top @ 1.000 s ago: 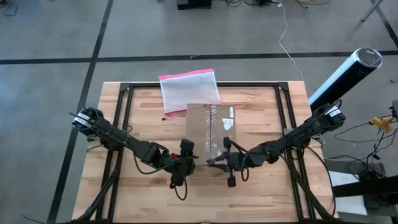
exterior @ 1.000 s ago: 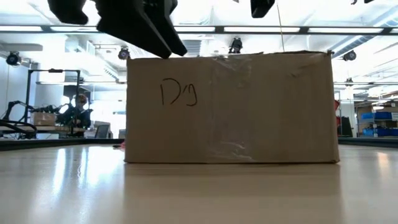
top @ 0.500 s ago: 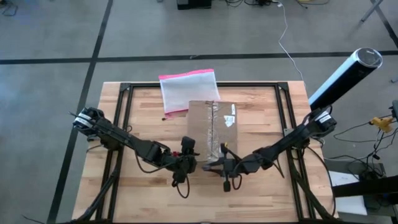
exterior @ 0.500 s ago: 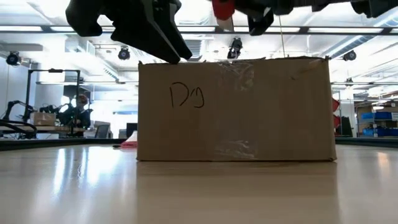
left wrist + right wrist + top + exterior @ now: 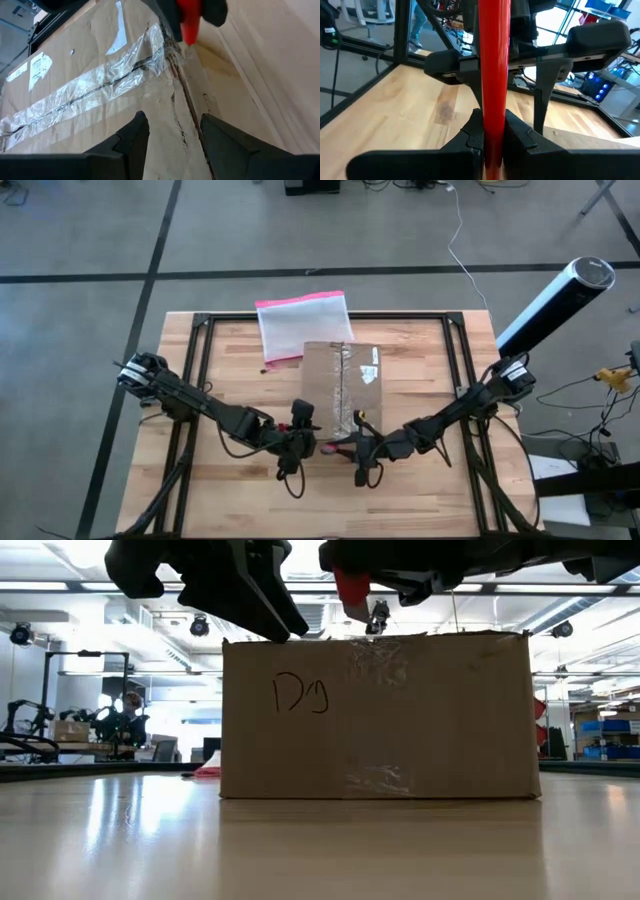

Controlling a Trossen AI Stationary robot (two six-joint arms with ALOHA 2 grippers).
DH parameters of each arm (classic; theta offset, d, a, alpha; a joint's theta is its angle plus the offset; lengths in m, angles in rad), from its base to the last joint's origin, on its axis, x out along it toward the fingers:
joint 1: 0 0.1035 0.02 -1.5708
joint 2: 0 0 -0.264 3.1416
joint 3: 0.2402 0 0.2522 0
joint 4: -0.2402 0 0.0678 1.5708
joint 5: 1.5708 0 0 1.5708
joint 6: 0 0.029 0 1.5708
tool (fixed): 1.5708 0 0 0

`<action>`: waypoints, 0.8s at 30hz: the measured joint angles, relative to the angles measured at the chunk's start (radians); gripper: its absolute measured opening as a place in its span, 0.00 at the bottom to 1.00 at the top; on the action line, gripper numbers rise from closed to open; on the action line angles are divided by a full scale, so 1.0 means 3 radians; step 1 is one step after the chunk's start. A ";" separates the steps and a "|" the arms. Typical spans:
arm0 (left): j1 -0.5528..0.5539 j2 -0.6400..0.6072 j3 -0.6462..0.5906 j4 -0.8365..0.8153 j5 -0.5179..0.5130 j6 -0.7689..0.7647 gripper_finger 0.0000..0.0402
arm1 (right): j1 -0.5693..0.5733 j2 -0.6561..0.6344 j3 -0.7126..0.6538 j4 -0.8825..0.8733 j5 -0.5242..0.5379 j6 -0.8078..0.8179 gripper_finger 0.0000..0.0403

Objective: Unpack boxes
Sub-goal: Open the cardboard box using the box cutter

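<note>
We saw the brown cardboard box (image 5: 342, 387) resting near the middle of the wooden table (image 5: 420, 490), its long axis running from the table's near edge toward its far edge, with the taped seam (image 5: 85, 90) along that same axis. Handwriting on the side facing the low camera read roughly "Dg" (image 5: 300, 695); small white labels (image 5: 369, 373) lay on the top face (their print was illegible). The left gripper (image 5: 303, 439) sat at the box's near end, its fingers (image 5: 132, 140) parted and holding nothing. The right gripper (image 5: 338, 447), just beside it at the same end, was clamped on a red tool (image 5: 493, 70) whose tip was just above the box's near top edge. A pink-edged pouch (image 5: 304, 324) lay behind the box.
</note>
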 joint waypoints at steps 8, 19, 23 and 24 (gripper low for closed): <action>0.0000 0.0000 -0.0001 -0.0006 0.0005 -0.0028 0.42 | -0.0022 -0.0001 0.0000 -0.0026 -0.0002 -0.0064 0.05; 0.0000 0.0000 -0.0001 -0.0022 0.0015 -0.0079 0.40 | -0.0051 -0.0005 0.0003 -0.0266 0.0053 -0.0024 0.04; 0.0001 0.0003 -0.0010 -0.0120 0.0028 -0.0079 0.41 | -0.0053 -0.0011 0.0004 -0.0291 0.0087 -0.0068 0.04; 0.0001 0.0011 -0.0018 -0.0162 0.0032 -0.0080 0.42 | -0.0053 -0.0016 0.0004 -0.0297 0.0090 -0.0092 0.04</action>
